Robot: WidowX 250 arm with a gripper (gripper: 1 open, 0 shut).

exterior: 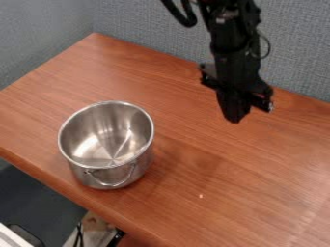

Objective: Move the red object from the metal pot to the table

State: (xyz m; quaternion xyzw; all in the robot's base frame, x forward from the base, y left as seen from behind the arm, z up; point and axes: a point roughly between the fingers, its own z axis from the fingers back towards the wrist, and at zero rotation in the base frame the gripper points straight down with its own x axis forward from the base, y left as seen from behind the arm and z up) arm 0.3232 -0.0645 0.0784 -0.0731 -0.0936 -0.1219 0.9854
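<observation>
The metal pot (107, 145) stands on the table (245, 183) near its front left edge. Its shiny inside shows only reflections. The red object is not visible anywhere in this view. My gripper (236, 114) hangs on a black arm to the right of the pot, pointing down a little above the tabletop. Its dark fingers are shut together and nothing shows between them.
A grey wall rises behind the table. The table's front edge runs diagonally just below the pot, with dark floor and some cables beyond it. Bare wood lies in front of and right of the gripper.
</observation>
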